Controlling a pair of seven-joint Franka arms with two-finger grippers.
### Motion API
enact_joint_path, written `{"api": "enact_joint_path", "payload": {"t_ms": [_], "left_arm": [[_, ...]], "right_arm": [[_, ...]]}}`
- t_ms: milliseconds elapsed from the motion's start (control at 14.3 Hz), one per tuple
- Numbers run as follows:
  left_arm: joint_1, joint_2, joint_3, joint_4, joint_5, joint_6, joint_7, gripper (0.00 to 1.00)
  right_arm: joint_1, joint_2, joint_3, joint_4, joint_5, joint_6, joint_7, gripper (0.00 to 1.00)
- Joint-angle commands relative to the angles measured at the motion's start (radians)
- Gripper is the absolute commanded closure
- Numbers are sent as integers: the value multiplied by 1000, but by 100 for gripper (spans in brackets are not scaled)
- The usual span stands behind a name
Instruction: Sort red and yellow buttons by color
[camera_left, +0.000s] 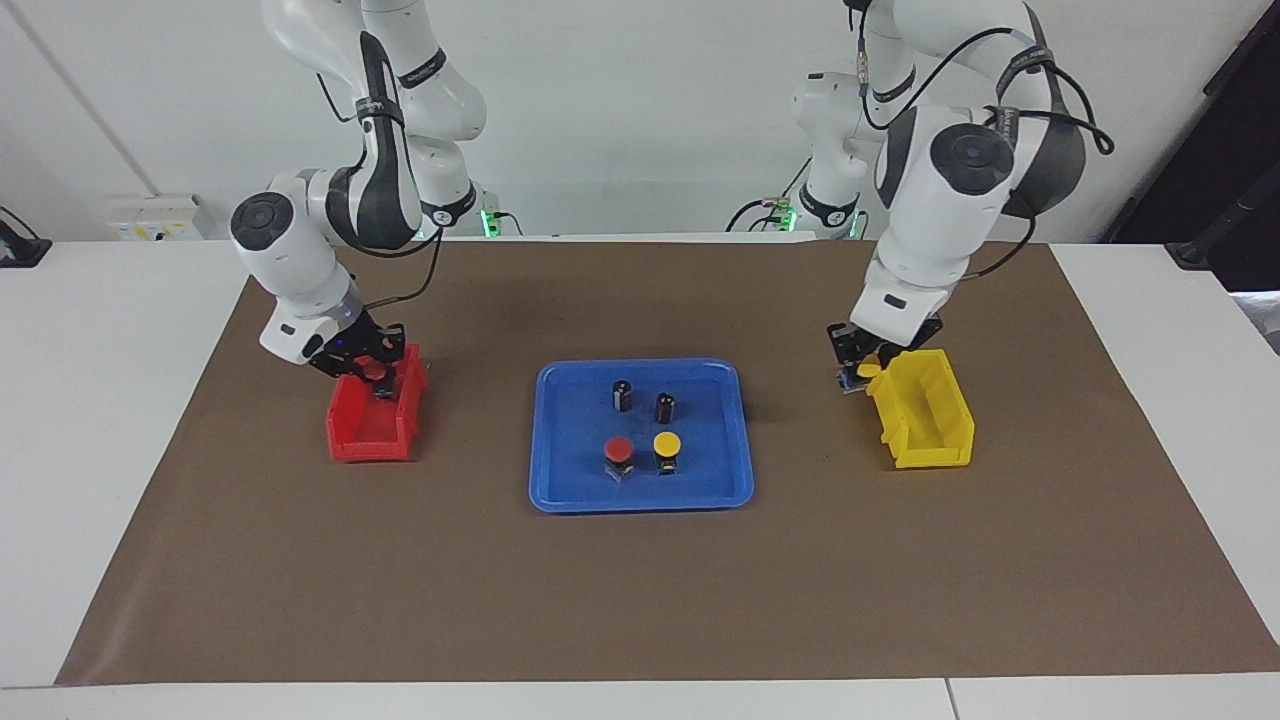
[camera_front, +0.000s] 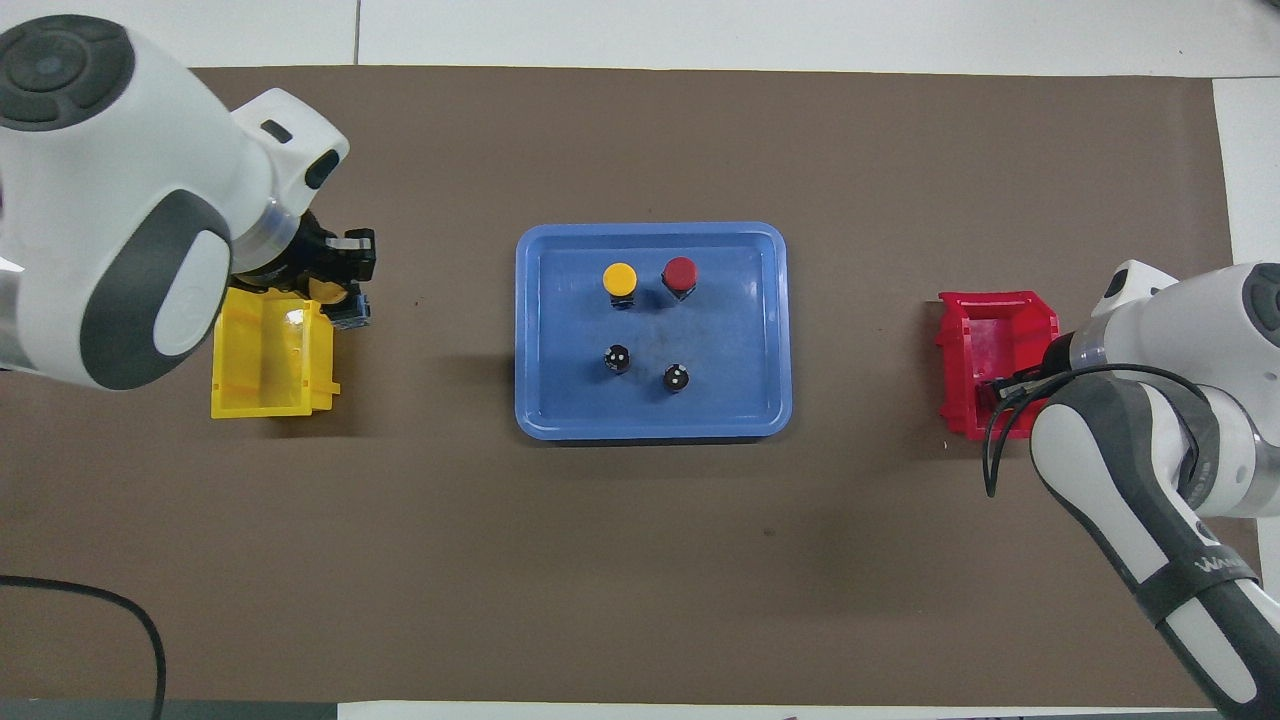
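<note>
Two robot arms are working at a tabletop (camera_left: 640, 600) covered by a brown mat, with a blue tray (camera_left: 640, 500) in the middle, a red bin (camera_left: 372, 440) toward the right arm's end and a yellow bin (camera_left: 925, 425) toward the left arm's end. The right gripper (camera_left: 372, 368) is hanging over the red bin at the end nearer the robots, and it is gripping a red button (camera_left: 373, 370) between its fingers. The left gripper (camera_left: 862, 368) is above the far corner of the yellow bin, gripping a yellow button (camera_front: 322, 291); the facing view is showing that button just outside the bin wall, toward the tray, not yet over the opening. Neither carried button appears dropped yet, so the job looks about halfway along. Still lying in the tray are a second red button (camera_left: 618, 452) and a second yellow button (camera_left: 667, 445), side by side in the half farther from the robots, and these are left to sort. Two dark cylinders (camera_left: 622, 394) without coloured caps are standing in the tray's nearer half. The overhead view is hiding the right gripper under its own arm, and the left arm is covering part of the yellow bin. Whether either bin already holds anything is hard to tell.
</note>
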Motion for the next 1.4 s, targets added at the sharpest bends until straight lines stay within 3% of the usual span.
{"api": "enact_joint_path", "payload": {"t_ms": [0,70,140,279,419,1047,1326], "left_arm": [[99,-125,-9,-183,8,93,156,99],[140,-127,-10,-186,8,93,209,98],[157,-134,-10,-215,8,109,231,98],[171,-191,-10,-351,8,241,231,99],[173,-226,-10,-457,8,354,231,98],[197,-214,-10,-542,8,467,308,98],[231,-208,-10,-571,8,500,331,98]], "right_arm": [[-10,-34,8,-40,19,24,10,90],[-10,-36,8,-40,19,26,10,79],[-10,-34,8,-40,19,26,9,74],[-10,-34,8,-40,19,24,9,53],[-10,-34,8,-38,19,21,9,52],[-10,-22,8,18,15,-43,-7,51],[2,16,10,130,15,-140,-2,47]]}}
